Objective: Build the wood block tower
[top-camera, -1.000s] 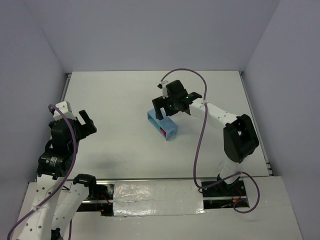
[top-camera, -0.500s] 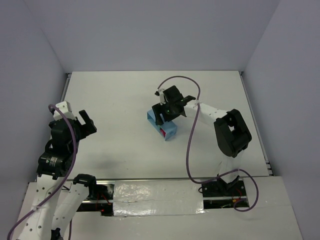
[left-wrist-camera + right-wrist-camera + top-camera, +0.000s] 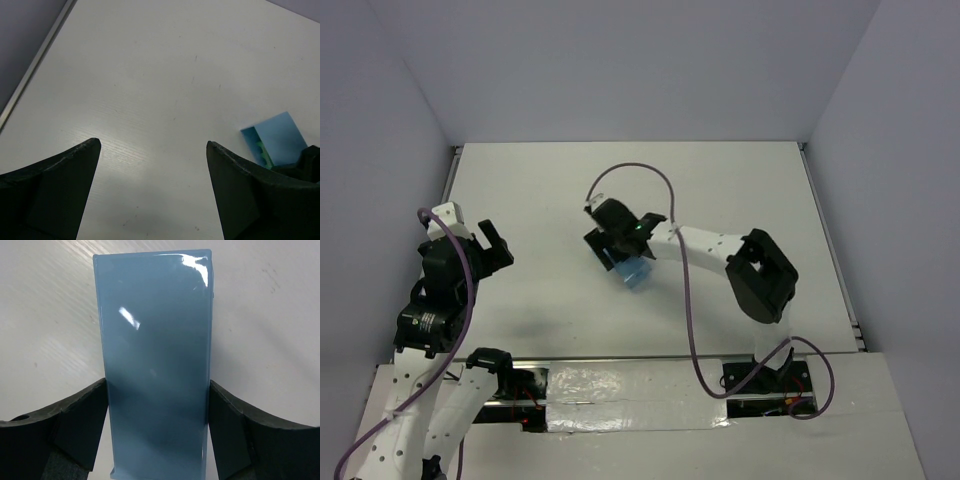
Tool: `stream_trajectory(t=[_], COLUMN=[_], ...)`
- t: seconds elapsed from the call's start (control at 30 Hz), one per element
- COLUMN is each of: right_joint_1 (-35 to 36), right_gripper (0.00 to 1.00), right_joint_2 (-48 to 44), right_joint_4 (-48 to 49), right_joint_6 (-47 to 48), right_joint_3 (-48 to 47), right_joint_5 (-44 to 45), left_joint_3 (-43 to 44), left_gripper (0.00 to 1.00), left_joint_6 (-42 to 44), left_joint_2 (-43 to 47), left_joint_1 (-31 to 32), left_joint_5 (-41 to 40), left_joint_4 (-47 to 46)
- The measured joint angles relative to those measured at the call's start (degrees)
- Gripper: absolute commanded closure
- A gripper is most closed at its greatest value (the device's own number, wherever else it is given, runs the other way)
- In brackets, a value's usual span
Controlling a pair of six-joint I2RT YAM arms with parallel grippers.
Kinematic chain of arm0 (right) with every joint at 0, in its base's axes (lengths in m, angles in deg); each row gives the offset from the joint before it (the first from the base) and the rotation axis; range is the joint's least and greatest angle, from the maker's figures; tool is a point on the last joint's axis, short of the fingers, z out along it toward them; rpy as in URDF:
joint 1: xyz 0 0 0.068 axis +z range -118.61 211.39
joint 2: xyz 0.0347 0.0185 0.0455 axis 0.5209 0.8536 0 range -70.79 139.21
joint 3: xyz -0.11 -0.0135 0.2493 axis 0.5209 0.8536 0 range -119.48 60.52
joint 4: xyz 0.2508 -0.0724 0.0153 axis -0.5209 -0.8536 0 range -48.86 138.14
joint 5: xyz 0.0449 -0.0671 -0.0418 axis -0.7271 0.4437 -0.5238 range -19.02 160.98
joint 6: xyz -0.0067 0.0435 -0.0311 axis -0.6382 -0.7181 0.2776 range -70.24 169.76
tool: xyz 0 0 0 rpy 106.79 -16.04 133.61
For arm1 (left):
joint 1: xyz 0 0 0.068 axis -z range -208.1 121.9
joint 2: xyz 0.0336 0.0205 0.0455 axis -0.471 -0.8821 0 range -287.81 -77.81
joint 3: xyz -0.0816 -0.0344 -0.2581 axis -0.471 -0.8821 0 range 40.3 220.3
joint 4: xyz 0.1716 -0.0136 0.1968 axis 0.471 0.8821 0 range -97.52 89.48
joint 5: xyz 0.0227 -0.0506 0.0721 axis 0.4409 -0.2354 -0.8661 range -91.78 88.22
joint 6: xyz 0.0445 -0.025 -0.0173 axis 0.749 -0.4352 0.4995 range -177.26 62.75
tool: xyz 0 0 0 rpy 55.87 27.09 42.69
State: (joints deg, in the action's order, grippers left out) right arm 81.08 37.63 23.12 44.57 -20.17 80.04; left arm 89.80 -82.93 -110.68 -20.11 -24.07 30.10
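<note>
Our right gripper (image 3: pixel 157 385) holds the tray (image 3: pixel 155 315), a finger against each long side; the left gripper (image 3: pixel 152 145) hangs wide open, well apart from the tray. The blocks (image 3: pixel 263 152) are inside the tray, only a green one showing at its open face. We should tip it slowly and low, so the blocks slide out just beside the tray.
</note>
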Motion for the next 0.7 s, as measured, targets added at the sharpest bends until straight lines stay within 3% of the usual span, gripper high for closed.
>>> stream_trajectory(t=[0.13, 0.3, 0.53, 0.7], right_joint_1=[8.17, 12.79, 13.70, 9.11], right_gripper=[0.57, 0.57, 0.56, 0.56], right_joint_2=[5.05, 8.57, 9.27, 6.95], right_joint_4=[-1.79, -3.82, -5.81, -4.92], right_joint_6=[-1.90, -2.69, -3.67, -5.29], right_joint_3=[-6.19, -9.77, -10.34, -7.63], right_joint_5=[13.44, 24.00, 27.80, 25.42], left_joint_3=[0.00, 0.00, 0.00, 0.00], left_gripper=[0.01, 0.00, 0.01, 0.00], left_joint_6=[0.00, -0.02, -0.02, -0.02], left_joint_2=[0.04, 0.13, 0.13, 0.13], left_joint_1=[0.00, 0.00, 0.00, 0.00], left_joint_5=[-0.11, -0.37, -0.42, -0.42], left_joint_4=[0.00, 0.00, 0.00, 0.00])
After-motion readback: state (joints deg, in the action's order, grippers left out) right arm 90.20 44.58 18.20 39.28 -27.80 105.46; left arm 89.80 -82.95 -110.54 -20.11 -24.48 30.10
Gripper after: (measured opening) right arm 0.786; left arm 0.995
